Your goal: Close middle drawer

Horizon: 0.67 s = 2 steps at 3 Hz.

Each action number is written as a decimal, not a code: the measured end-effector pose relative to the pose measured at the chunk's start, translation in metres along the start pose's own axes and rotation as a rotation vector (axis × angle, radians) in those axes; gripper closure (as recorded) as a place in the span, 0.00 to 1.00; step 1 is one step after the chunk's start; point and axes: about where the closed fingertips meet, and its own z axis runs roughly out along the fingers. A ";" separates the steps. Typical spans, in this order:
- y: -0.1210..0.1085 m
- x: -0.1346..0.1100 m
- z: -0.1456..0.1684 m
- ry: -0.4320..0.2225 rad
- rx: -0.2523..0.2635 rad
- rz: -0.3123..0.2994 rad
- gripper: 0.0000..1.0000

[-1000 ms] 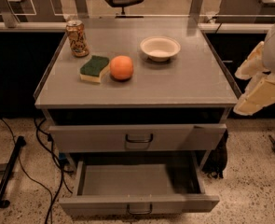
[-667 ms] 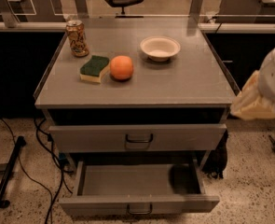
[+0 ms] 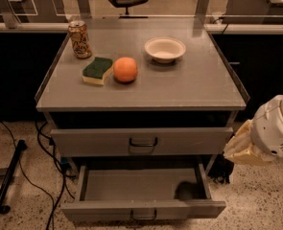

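The middle drawer [image 3: 141,188] is pulled far out at the bottom of the camera view. It is a wide, shallow grey tray that looks empty, with a low front and a small loop handle [image 3: 143,216]. Above it is the taller-fronted top drawer [image 3: 141,141], which stands slightly out from the cabinet. My gripper [image 3: 242,149] is the beige-tipped end of the white arm [image 3: 275,127]. It hangs to the right of the cabinet at about the top drawer's height, above and to the right of the middle drawer's right front corner. It touches neither drawer.
On the cabinet top [image 3: 189,87] stand a soda can [image 3: 79,39], a green-and-yellow sponge [image 3: 97,70], an orange [image 3: 125,69] and a white bowl [image 3: 165,49]. Cables [image 3: 50,176] and a black bar [image 3: 9,176] lie on the floor at left.
My arm and gripper have moved down along the cabinet's right side, from tabletop height to top-drawer height. The drawers and tabletop objects have not moved.
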 end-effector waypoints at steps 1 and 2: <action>0.000 0.000 0.000 0.000 0.001 -0.001 1.00; 0.004 0.012 0.012 0.026 0.009 -0.001 1.00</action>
